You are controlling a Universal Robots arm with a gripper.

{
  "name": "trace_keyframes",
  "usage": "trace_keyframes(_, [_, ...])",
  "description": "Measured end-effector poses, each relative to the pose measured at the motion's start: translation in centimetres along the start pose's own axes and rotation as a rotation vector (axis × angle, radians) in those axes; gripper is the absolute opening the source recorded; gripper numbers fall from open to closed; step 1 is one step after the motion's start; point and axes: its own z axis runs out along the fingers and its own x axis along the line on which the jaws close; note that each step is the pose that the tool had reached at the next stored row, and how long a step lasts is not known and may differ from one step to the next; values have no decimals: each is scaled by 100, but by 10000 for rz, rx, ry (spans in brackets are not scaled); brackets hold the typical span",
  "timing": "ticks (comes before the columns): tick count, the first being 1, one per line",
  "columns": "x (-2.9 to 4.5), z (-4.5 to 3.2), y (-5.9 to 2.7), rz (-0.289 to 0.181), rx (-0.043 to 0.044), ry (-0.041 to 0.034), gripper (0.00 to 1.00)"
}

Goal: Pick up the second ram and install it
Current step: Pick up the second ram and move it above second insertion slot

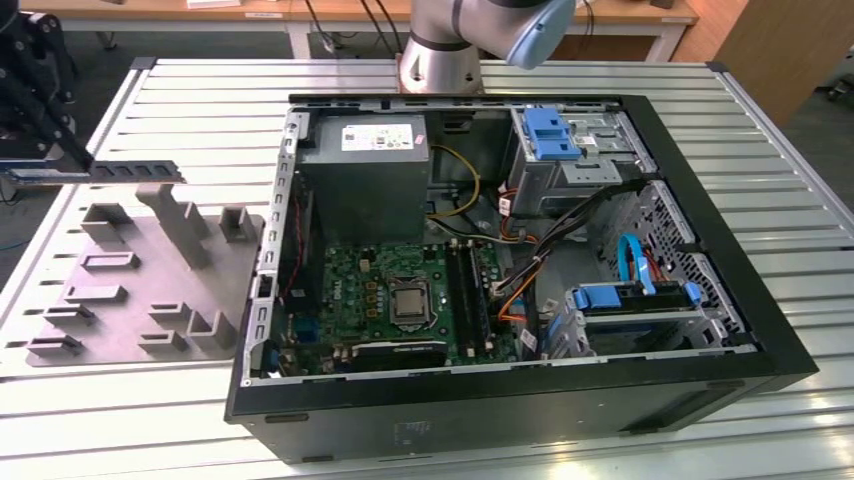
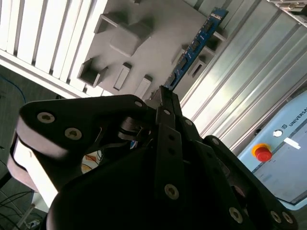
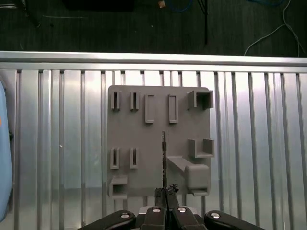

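My gripper hangs at the exterior view's left, shut on one end of the second ram, a thin blue-green stick with dark chips. The stick is held level above the back of the grey fixture block, clear of its upright posts. In the second wrist view the ram juts out from the closed fingertips over the fixture. The first wrist view has the ram edge-on as a thin line above the fixture, with the gripper clamped on its near end.
An open computer case lies on the slatted metal table, at the exterior view's right of the fixture. Its motherboard carries long black memory slots, with cables, a power supply and blue drive bays around them. The arm's base stands behind the case.
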Motion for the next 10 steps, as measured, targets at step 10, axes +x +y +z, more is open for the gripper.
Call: trace_keyframes(10, [-14, -15, -336, 3, -7, 1, 12])
